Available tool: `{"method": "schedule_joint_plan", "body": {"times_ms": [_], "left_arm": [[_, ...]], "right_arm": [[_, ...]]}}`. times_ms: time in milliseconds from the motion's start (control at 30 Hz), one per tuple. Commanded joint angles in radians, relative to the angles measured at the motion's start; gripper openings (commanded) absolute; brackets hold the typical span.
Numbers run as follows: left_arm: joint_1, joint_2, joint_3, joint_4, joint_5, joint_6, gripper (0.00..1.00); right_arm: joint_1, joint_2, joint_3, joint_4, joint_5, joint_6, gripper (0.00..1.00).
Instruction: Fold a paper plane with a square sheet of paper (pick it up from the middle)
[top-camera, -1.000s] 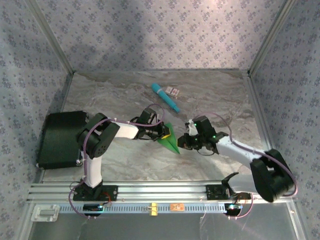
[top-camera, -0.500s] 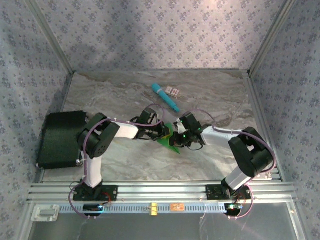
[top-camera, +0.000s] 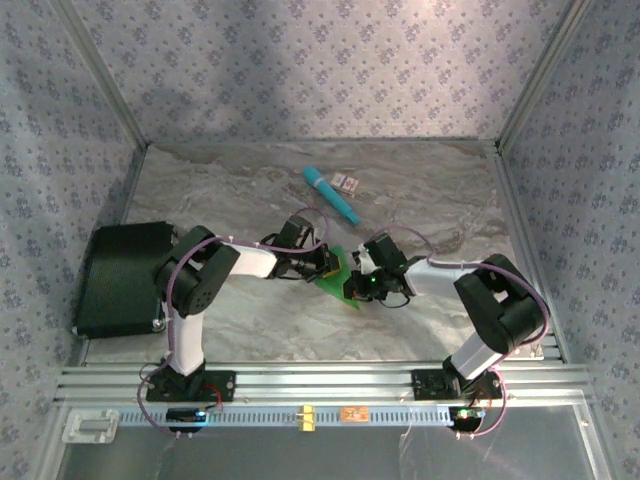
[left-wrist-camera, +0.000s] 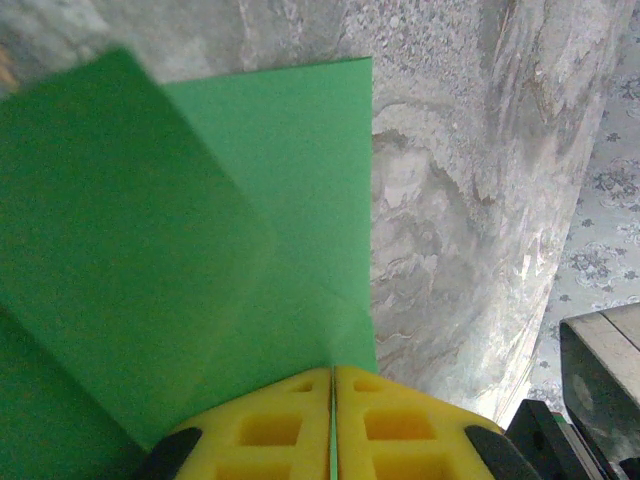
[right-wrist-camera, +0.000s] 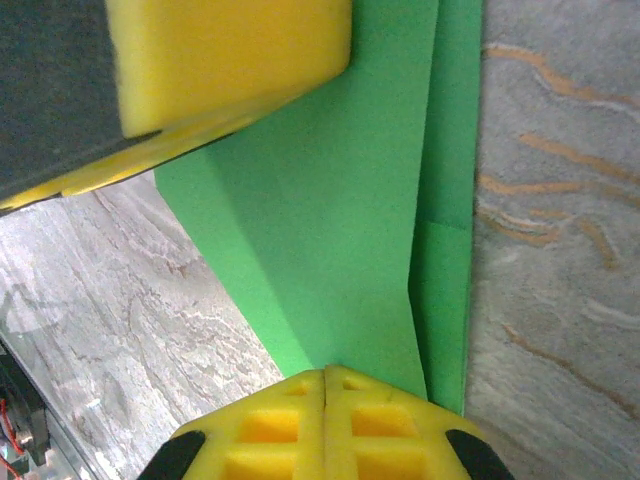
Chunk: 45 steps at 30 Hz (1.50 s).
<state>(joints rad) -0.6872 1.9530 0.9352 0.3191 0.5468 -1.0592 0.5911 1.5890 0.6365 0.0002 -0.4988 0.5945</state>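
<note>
Left gripper (left-wrist-camera: 332, 400): yellow pads pressed together, pinching the paper (left-wrist-camera: 250, 200), a green sliver showing in the seam. Just ahead of the pads, folded layers fanning out, with one flap lifted and blurred to the left and a straight cut edge running forward on the right. Right of that edge, bare marbled table (left-wrist-camera: 470, 200), open out to the patterned wall (left-wrist-camera: 610, 180).

Right gripper (right-wrist-camera: 325, 400): pads closed tight at the near edge of the paper (right-wrist-camera: 330, 200); cannot tell whether any layer sits in the seam. Ahead, a long crease and a narrower strip beneath, its straight edge on the right. Further ahead and left, the left gripper's pad (right-wrist-camera: 230, 60) over the paper. Open table on both sides.

From above: left gripper (top-camera: 322, 262) and right gripper (top-camera: 360, 284) facing each other, tips close, the paper (top-camera: 338, 280) between them as a pointed green wedge. Beyond the grippers, a teal stick (top-camera: 332, 195) with a small card (top-camera: 346, 182) just beside it, print too small to read. Well left of the left gripper, a black case (top-camera: 120, 275). Behind both, an aluminium rail (top-camera: 320, 385).
</note>
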Motion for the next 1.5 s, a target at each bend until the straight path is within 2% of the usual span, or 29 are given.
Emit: {"method": "schedule_joint_plan", "body": {"times_ms": [0,500,1000,1333,1467], "left_arm": [[0.008,0.031,-0.018,-0.020,-0.021,0.018,0.10],[0.016,0.037,-0.024,-0.027,-0.027,0.020,0.09],[0.020,0.042,-0.022,-0.025,-0.021,0.019,0.09],[0.019,0.041,-0.018,-0.029,-0.014,0.026,0.09],[0.019,0.041,-0.015,-0.031,-0.010,0.026,0.09]], "right_arm": [[-0.008,-0.015,-0.065,-0.022,0.004,0.023,0.02],[-0.056,-0.149,-0.207,-0.009,-0.030,0.052,0.02],[-0.055,-0.266,-0.280,-0.112,0.046,0.070,0.02],[-0.053,-0.414,-0.199,-0.167,0.055,0.057,0.02],[-0.055,-0.367,-0.133,-0.111,0.007,0.057,0.02]]}}
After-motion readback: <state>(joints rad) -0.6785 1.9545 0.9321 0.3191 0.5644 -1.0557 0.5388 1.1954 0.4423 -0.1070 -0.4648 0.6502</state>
